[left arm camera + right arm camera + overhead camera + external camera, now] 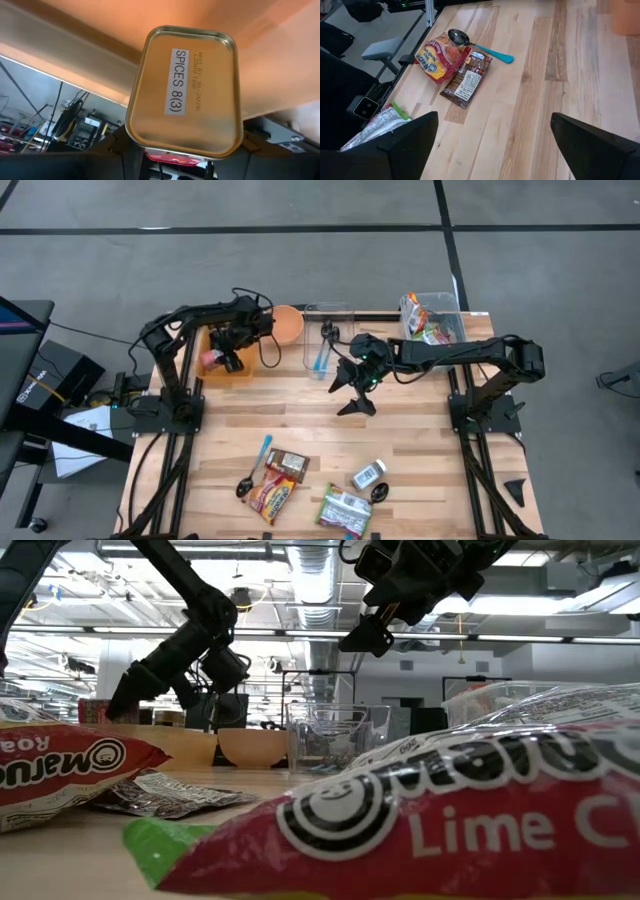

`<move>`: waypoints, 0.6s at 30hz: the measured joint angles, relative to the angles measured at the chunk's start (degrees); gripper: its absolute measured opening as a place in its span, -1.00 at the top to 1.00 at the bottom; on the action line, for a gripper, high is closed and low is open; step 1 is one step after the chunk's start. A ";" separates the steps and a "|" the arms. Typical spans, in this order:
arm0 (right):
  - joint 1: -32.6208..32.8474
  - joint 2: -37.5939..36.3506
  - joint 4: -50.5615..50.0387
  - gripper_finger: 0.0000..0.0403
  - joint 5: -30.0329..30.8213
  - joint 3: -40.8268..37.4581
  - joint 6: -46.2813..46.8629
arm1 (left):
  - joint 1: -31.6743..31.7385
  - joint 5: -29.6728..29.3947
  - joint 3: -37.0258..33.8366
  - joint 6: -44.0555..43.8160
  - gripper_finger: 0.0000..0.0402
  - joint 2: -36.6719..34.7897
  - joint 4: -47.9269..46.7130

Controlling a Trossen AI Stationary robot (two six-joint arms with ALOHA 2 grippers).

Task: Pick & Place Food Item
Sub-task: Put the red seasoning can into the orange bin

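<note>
A rectangular metal tin [185, 95] with a label reading "SPICES 8(3)" on its base is in my left gripper [185, 152], which is shut on it. In the high view that gripper [222, 352] hangs over the orange bin [232, 372] at the table's far left, and the tin's reddish side [209, 359] shows beside it. My right gripper [355, 392] stands open above the middle of the table, with only bare wood between its fingers [410, 142]. My left gripper pinches the tin between its two fingers by its two long sides [131, 131], near the end closest to the wrist. The fingers slant downward toward the table's near edge, and the tin's flat base faces the wrist camera. Whether the tin touches the orange bin [150, 20] I cannot tell.
At the far edge stand an orange bowl [288, 323], a clear container [325, 348] holding two blue-handled spoons, and a clear bin [437, 320] of packets. Near the front edge lie noodle packets [272, 492] [345, 508], a blue-handled spoon [255, 470] and a small white bottle [368, 475].
</note>
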 joint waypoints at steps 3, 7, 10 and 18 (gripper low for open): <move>0.00 0.00 0.00 -0.90 0.00 0.00 -0.07 | -1.51 0.00 0.00 0.11 0.13 -0.02 -0.01; 0.00 0.00 0.00 -0.90 0.00 0.00 -0.04 | -3.77 0.00 0.00 0.11 0.13 -0.02 0.03; 0.00 0.00 0.00 -0.90 -0.01 0.00 -0.04 | -5.26 -0.01 -0.16 0.46 0.13 -0.02 0.18; 0.00 0.00 0.00 -0.90 -0.02 0.00 -0.04 | -7.77 -0.35 -3.77 1.99 0.13 -0.02 0.76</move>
